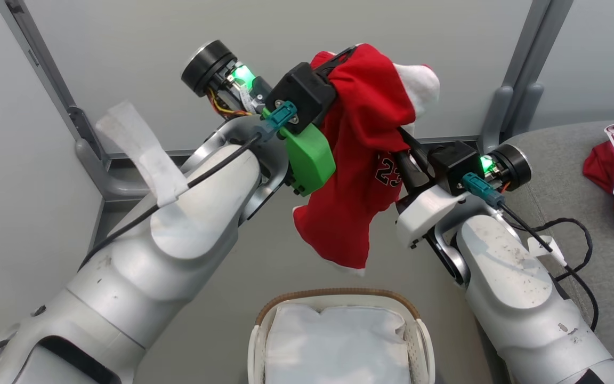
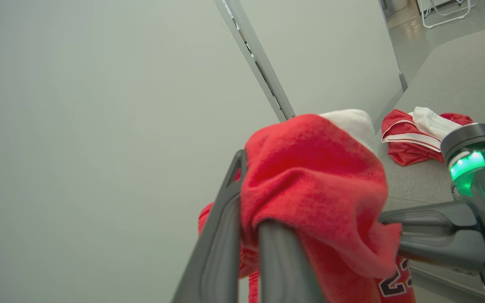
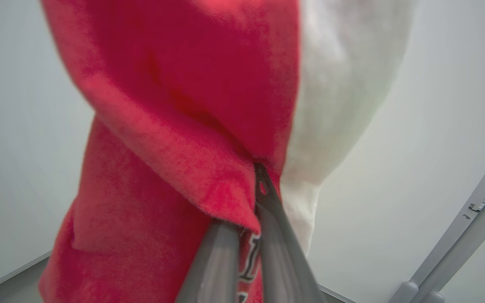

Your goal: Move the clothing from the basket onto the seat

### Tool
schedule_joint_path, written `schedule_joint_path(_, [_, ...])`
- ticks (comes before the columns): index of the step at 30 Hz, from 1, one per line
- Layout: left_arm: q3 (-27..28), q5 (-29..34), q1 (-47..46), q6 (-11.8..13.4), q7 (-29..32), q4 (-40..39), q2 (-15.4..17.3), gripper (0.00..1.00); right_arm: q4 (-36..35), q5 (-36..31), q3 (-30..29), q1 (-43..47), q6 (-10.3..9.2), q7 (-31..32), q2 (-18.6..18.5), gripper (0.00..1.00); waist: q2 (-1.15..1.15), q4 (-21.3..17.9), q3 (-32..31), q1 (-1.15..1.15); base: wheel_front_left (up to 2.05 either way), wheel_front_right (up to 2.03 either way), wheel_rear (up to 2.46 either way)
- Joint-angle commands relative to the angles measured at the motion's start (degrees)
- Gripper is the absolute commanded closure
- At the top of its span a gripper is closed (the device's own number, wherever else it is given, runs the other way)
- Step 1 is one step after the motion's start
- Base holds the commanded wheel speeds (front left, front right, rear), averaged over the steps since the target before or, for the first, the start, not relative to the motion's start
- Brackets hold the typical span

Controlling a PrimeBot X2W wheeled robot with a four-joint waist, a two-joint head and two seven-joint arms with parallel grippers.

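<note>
1. Beyond the left hand (image 2: 249,198) we see a plain pale wall panel (image 1: 445,32).
2. Left of it, and right of the right hand (image 3: 246,210), slanted grey frame posts (image 1: 35,58) meet a low rail (image 1: 142,156).
3. Beneath both we see smooth beige floor (image 1: 264,266).

Pale grey partition panels (image 1: 285,64) stand at the back, plain and unmarked. A grey metal post (image 1: 32,53) slants down the upper left and a second post (image 1: 533,53) runs down the upper right. Each ends in a rounded foot, and a low grey rail (image 1: 142,156) runs along the panels' base. Below lies a smooth beige-grey floor (image 1: 264,266). In the left wrist view, past a panel edge, the legs of a white frame (image 2: 440,16) stand on glossy flooring.
</note>
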Motion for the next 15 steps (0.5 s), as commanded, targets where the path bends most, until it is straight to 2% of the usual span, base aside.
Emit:
schedule_joint_path(1, [0.49,-0.94,1.56,0.29,-0.42,0.38,0.64,1.00,-0.16,-0.13,-0.51,-0.97,-0.08,-0.13,-0.21,1.00,0.68,-0.25,0.33,0.00,0.00,0.00,0.00])
schedule_joint_path(4, [1.07,-1.87,3.75,0.86,-1.47,0.65,1.82,1.00,-0.66,-0.75,-1.57,-1.55,-0.08,-0.13,-0.19,1.00,0.68,-0.51,0.74,0.00,0.00,0.00,0.00])
schedule_joint_path(5, [1.32,-2.38,4.61,1.08,-1.77,0.69,1.96,0.93,-0.81,-0.90,-1.89,-1.71,-0.08,-0.13,-0.19,1.00,0.68,-0.58,0.87,0.00,0.00,0.00,0.00])
schedule_joint_path(6, [1.70,-3.11,5.79,1.25,-2.23,0.85,2.16,0.62,-0.93,-1.13,-2.20,-1.87,-0.08,-0.13,-0.19,1.00,0.68,-0.66,1.01,0.00,0.00,0.00,0.00])
schedule_joint_path(7, [1.98,-3.62,6.65,1.33,-2.66,0.96,2.30,0.57,-1.00,-1.24,-2.46,-1.95,-0.08,-0.13,-0.19,1.00,0.68,-0.70,1.13,0.00,0.00,0.00,0.00])
schedule_joint_path(8, [2.42,-4.43,7.70,1.65,-3.19,1.03,2.48,0.08,-1.02,-1.33,-2.74,-2.07,-0.08,-0.13,-0.19,1.00,0.68,-0.78,1.25,0.00,0.00,0.00,0.00])
schedule_joint_path(9, [2.65,-5.11,8.71,1.60,-3.72,1.04,2.58,0.00,-1.05,-1.40,-2.98,-2.24,-0.08,-0.13,-0.20,1.00,0.68,-0.88,1.34,0.00,0.00,0.00,0.00])
schedule_joint_path(15, [4.14,-7.82,15.96,2.93,-6.85,1.53,3.56,0.00,-1.31,-2.26,-4.69,-2.65,-0.08,-0.13,-0.19,1.00,0.68,-1.60,1.93,0.00,0.00,0.00,0.00])
